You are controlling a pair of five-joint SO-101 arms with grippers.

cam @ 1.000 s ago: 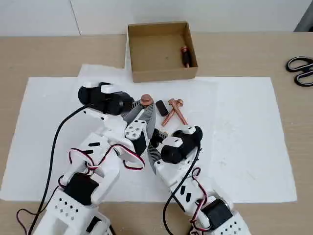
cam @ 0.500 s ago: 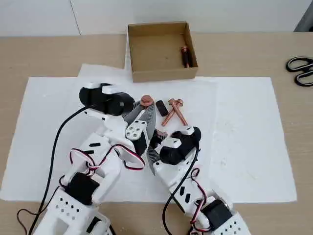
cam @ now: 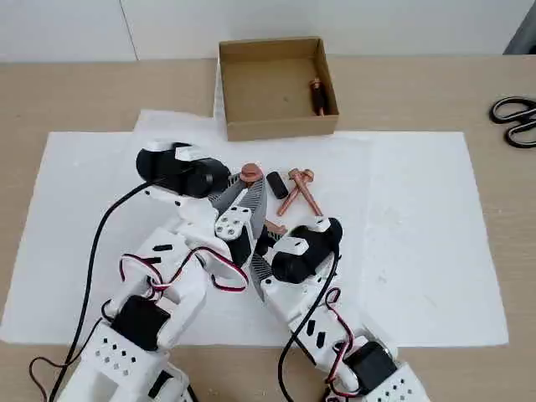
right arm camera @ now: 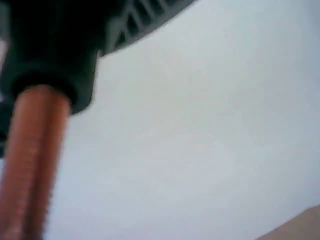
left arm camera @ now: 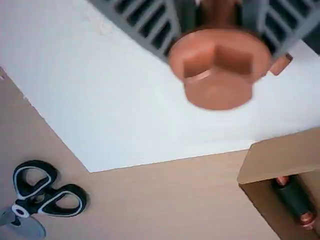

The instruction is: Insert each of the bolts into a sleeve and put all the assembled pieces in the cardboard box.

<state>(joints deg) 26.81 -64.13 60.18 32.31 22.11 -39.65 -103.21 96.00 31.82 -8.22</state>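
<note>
My left gripper (cam: 249, 188) is shut on a copper bolt (cam: 251, 173), its hexagonal head (left arm camera: 217, 65) sticking out past the grey fingers (left arm camera: 145, 15). Just below it my right gripper (cam: 265, 237) is shut on a black sleeve (right arm camera: 50, 47), with the bolt's threaded shaft (right arm camera: 30, 165) running into the sleeve. Two more copper bolts (cam: 298, 191) lie crossed on the white paper, next to a loose black sleeve (cam: 277, 184). The cardboard box (cam: 239, 84) stands behind them and holds one assembled piece (cam: 317, 96) by its right wall.
A white paper sheet (cam: 419, 234) covers the middle of the wooden table. Black-handled scissors (cam: 515, 120) lie at the far right edge. Both arms crowd together in front of the loose parts.
My right gripper has shifted slightly down and left, closer to the left arm. The left gripper and its bolt have barely moved.
</note>
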